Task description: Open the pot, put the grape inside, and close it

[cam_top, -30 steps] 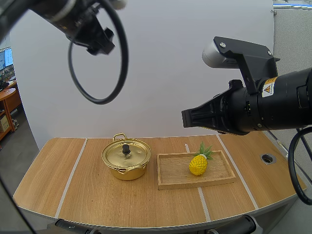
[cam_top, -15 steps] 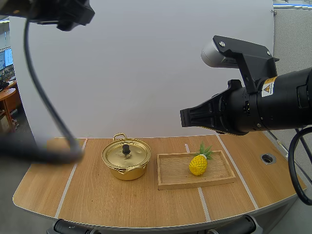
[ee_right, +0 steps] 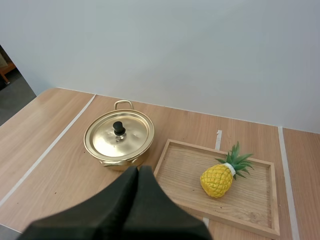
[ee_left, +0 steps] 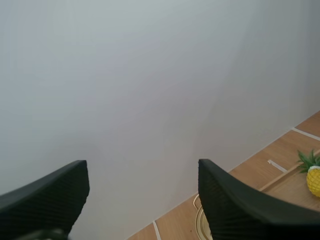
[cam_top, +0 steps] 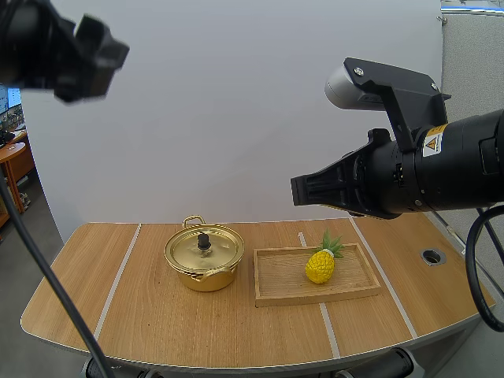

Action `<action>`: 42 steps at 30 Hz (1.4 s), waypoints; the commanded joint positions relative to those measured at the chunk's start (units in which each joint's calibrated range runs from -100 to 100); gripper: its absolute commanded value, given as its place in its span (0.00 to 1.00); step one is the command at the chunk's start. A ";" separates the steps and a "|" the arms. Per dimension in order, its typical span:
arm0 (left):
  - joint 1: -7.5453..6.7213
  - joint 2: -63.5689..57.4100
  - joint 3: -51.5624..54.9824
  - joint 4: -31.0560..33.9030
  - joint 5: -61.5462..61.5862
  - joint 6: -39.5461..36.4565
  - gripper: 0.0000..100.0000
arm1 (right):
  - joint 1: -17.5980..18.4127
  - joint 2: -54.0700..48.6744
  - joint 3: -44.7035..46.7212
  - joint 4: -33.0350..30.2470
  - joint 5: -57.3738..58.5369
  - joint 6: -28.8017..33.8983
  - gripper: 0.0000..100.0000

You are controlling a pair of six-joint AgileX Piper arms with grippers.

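Observation:
A gold pot [cam_top: 203, 258] with its lid on and a black knob [cam_top: 204, 240] stands left of the table's middle. Beside it, a wooden tray [cam_top: 279, 279] holds a small yellow pineapple [cam_top: 320, 265] with green leaves; I see no grapes. My left gripper [ee_left: 142, 166] is open, high above the table, with the pot's rim [ee_left: 199, 220] and the pineapple [ee_left: 313, 179] far below. My right gripper [ee_right: 138, 171] is shut on nothing, its fingers together as one wedge, high over the table's front, above the pot [ee_right: 119, 138] and the tray [ee_right: 185, 170]. The pineapple [ee_right: 218, 178] lies on its side.
My left arm [cam_top: 59, 47] hangs at the upper left and my right arm [cam_top: 409, 169] at the right, both well above the table. A round hole [cam_top: 432, 255] sits in the tabletop at the far right. Pale tape lines [cam_top: 116, 282] cross the wood.
My left arm has swung about at the upper left and its hanging cable has shifted left. The right arm, pot, tray and pineapple have stayed put.

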 commanded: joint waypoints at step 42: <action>6.69 -26.31 52.69 -11.01 -38.44 -11.23 0.00 | -6.40 -19.22 22.64 3.04 -33.32 -9.60 0.00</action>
